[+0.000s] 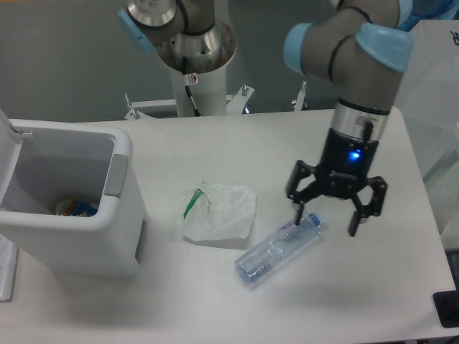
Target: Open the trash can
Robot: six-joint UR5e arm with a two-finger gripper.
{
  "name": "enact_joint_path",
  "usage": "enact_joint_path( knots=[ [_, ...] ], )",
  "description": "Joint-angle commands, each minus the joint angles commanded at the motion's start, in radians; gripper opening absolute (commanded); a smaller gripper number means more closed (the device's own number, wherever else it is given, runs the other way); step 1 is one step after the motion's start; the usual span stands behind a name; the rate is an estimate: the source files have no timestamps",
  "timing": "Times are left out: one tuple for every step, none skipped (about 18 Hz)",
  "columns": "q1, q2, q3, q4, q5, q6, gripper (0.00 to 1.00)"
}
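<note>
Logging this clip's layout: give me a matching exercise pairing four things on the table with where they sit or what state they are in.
Things:
1. trash can
2. plastic bag
3. clear bottle
4. end effector

Places or states:
A. lying on its side, right of the bag
B. open, empty, over the bottle's cap end
C. at the table's left edge, lid up
D. crumpled, white with green print, mid-table

Pairs: 1-C, 2-D, 3-A, 4-B
</note>
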Motion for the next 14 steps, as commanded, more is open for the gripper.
enact_joint_path(
  knots=[
    [-0.002, -0.006, 0.0, -0.002, 0.049, 0.052, 1.0],
    [-0.002, -0.008, 0.002, -0.006, 0.079, 0.101, 1.0],
    [0.0, -0.009, 0.0, -0.008, 0.089, 0.137, 1.0],
    [0.0, -0.014, 0.0, -0.011, 0.09, 0.158, 1.0],
    [0.0, -0.02, 0.0, -0.02, 0.093, 0.169, 1.0],
    [0.0, -0.02, -0.003, -0.026, 0.108, 0.189, 1.0],
    [-0.003, -0.019, -0.009, -0.029, 0.132, 0.223, 1.0],
    [-0.006, -0.012, -0.023, -0.029, 0.171, 0.27, 1.0],
    [-0.014, -0.009, -0.049, -0.025, 0.203, 0.316, 1.0],
    [-0.02, -0.006, -0.06, -0.025, 0.226, 0.348, 1.0],
    [-0.02, -0.003, -0.066, -0.025, 0.24, 0.365, 1.0],
    [-0.02, 0.001, -0.072, -0.025, 0.251, 0.375, 1.0],
    [-0.02, 0.004, -0.081, -0.025, 0.257, 0.387, 1.0],
    [-0.02, 0.007, -0.092, -0.025, 0.261, 0.396, 1.0]
  ],
)
